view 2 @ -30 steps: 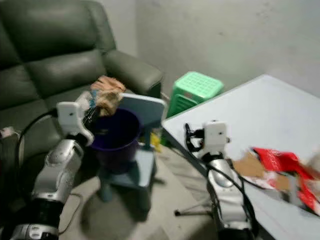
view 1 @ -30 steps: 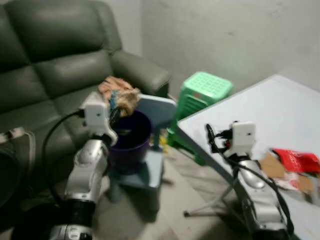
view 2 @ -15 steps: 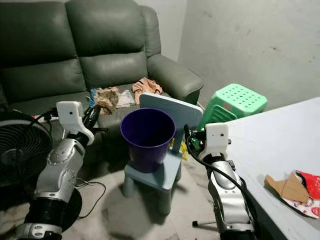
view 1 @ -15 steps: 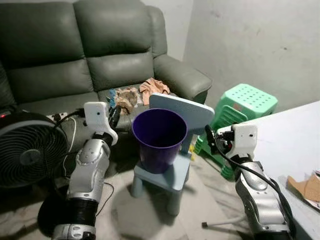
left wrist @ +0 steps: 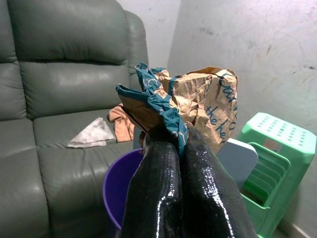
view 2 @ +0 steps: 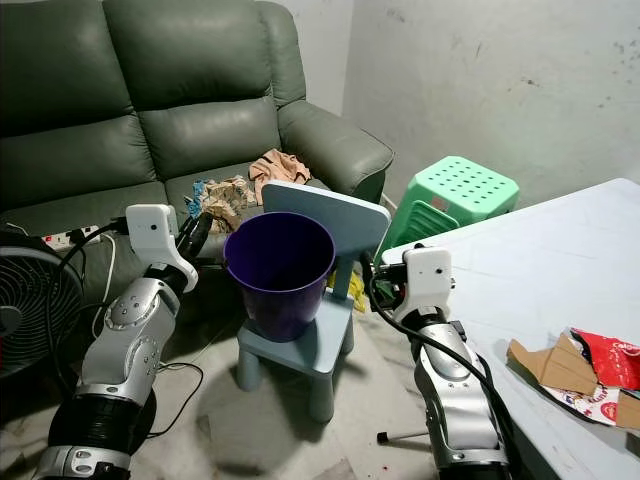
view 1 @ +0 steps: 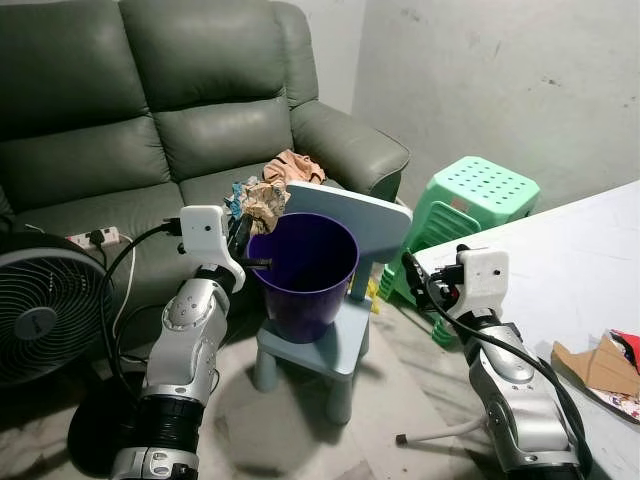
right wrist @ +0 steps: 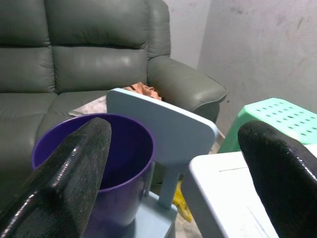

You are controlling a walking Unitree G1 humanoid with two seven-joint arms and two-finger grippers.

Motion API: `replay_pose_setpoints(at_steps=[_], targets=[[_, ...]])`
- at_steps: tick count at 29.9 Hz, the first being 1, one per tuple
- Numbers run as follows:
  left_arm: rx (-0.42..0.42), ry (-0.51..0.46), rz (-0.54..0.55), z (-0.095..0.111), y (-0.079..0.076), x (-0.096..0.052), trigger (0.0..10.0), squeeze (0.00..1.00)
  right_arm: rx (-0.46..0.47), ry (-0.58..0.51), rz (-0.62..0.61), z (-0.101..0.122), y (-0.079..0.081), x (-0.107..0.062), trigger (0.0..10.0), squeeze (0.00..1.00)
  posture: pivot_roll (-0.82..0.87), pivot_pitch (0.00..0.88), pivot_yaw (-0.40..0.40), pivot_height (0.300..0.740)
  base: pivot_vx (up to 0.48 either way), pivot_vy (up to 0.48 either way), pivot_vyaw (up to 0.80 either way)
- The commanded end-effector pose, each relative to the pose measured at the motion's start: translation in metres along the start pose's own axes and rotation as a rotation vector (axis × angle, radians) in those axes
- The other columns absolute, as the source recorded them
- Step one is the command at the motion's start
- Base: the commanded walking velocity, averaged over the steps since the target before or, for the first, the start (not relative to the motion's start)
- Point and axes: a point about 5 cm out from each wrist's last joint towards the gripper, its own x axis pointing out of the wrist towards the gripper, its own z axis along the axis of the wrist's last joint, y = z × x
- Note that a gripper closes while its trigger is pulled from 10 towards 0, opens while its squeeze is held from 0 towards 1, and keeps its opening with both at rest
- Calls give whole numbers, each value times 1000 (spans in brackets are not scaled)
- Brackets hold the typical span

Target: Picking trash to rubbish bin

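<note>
A purple bin (view 1: 303, 272) stands on a small blue child's chair (view 1: 340, 340) before the sofa. My left gripper (view 1: 240, 236) is shut on a crumpled brown and teal paper bag (left wrist: 195, 106), held beside the bin's rim on its sofa side. The same paper bag (view 1: 258, 200) rises above the fingers (left wrist: 163, 178). My right gripper (view 1: 420, 283) is open and holds nothing, right of the chair near the table's corner. More trash, brown card (view 2: 548, 365) and a red wrapper (view 2: 612, 360), lies on the white table (view 2: 530, 270).
A dark green sofa (view 1: 150, 110) fills the back, with a cloth (view 1: 290, 166) and a power strip (view 1: 92, 238) on its seat. A fan (view 1: 40, 315) stands at the left. A green stool (view 1: 470, 200) sits between chair and table. Cables trail on the floor.
The camera has swung, shifting the whole scene. My left gripper with the paper bag now sits closer to the bin's rim. The right gripper stays open.
</note>
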Motion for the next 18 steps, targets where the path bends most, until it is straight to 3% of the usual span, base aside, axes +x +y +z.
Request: replay_pose_setpoints(at_steps=[1,18], targets=[[0,-21,1,7,-1,2,10000,0,0,-12,1,3,-1,-1,10000,0,-1,0,-66,740,0,0,0],[3,-29,-20,10,-3,4,10000,0,-4,-13,19,3,1,0,10000,0,-3,0,-61,740,307,0,0]])
